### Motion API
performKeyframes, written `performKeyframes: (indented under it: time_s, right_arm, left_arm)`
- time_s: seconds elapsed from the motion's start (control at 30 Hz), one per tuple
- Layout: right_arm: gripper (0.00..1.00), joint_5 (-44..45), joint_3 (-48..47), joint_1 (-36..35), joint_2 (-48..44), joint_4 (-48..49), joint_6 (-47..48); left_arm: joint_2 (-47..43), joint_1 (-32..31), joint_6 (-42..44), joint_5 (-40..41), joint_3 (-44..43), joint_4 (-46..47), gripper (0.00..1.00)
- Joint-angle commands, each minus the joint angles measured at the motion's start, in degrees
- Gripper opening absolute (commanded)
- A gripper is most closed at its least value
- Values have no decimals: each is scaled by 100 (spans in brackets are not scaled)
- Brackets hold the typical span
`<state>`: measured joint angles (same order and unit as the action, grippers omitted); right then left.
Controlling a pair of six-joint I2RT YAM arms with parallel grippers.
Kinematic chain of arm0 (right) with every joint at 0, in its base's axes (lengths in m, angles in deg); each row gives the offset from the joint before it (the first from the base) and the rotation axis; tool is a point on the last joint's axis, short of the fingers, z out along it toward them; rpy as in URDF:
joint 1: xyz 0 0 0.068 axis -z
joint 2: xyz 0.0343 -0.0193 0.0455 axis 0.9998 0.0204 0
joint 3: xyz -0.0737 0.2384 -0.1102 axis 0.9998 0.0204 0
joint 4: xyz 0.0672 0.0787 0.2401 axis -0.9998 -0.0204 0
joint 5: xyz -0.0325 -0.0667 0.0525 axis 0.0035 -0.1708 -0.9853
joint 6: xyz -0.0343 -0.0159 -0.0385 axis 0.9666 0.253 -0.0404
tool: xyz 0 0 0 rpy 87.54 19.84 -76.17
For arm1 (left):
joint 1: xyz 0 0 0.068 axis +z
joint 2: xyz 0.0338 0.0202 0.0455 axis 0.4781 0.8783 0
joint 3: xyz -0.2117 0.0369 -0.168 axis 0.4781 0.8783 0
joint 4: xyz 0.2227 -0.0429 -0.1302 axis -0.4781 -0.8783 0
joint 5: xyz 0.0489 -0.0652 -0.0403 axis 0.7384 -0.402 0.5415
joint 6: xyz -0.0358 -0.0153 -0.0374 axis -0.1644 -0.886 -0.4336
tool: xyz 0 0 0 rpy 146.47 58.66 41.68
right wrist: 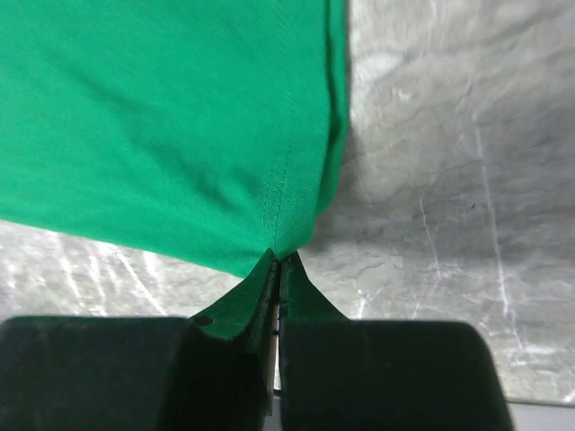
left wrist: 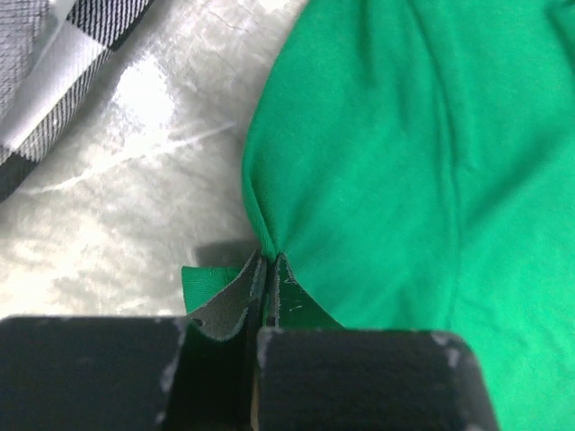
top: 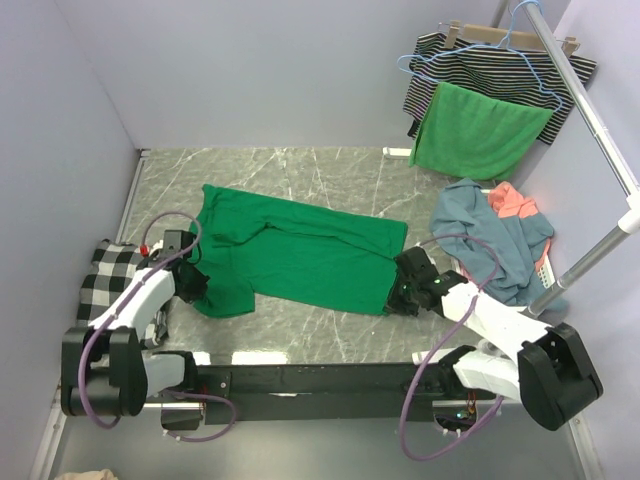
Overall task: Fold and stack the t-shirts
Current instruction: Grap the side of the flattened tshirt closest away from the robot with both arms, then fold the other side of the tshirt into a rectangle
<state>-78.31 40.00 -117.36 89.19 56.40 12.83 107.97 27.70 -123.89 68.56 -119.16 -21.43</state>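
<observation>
An emerald green t-shirt (top: pixel 300 250) lies spread across the marble table. My left gripper (top: pixel 195 285) is shut on its near left edge; the left wrist view shows the green cloth (left wrist: pixel 404 162) pinched at the tips of my left gripper (left wrist: pixel 268 265). My right gripper (top: pixel 400 298) is shut on the shirt's near right corner, and in the right wrist view the fabric (right wrist: pixel 180 117) bunches into my right gripper (right wrist: pixel 280 260). A dusty blue t-shirt (top: pixel 490 235) and a coral one (top: pixel 515 203) lie crumpled at the right.
A black-and-white checked cloth (top: pixel 108 270) lies at the left edge, also seen in the left wrist view as checked cloth (left wrist: pixel 54 63). A striped garment (top: pixel 500 65) and a bright green cloth (top: pixel 478 135) hang on a rack (top: pixel 590 110) at the back right.
</observation>
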Motion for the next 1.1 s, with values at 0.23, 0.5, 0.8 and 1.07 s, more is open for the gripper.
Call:
performKeyframes:
  time_s: [0.23,0.5,0.8,1.07]
  right_arm:
    - [0,1026,-812,84,-272,-563,222]
    - [0,1193,-1137,348,-255,-572,476]
    - [0,1088,-1629,813,342,-282,995]
    - [0,833,-2104,1174,1212,-71,1356]
  left_arm:
    - [-534,236,265,-283,-1098,-915,1]
    - [-657,499,494,-371,-1204,-1021,1]
    - [1,587,705,-696,-1835,-617,2]
    - [1003,640,837,-917,-2442,-257,4]
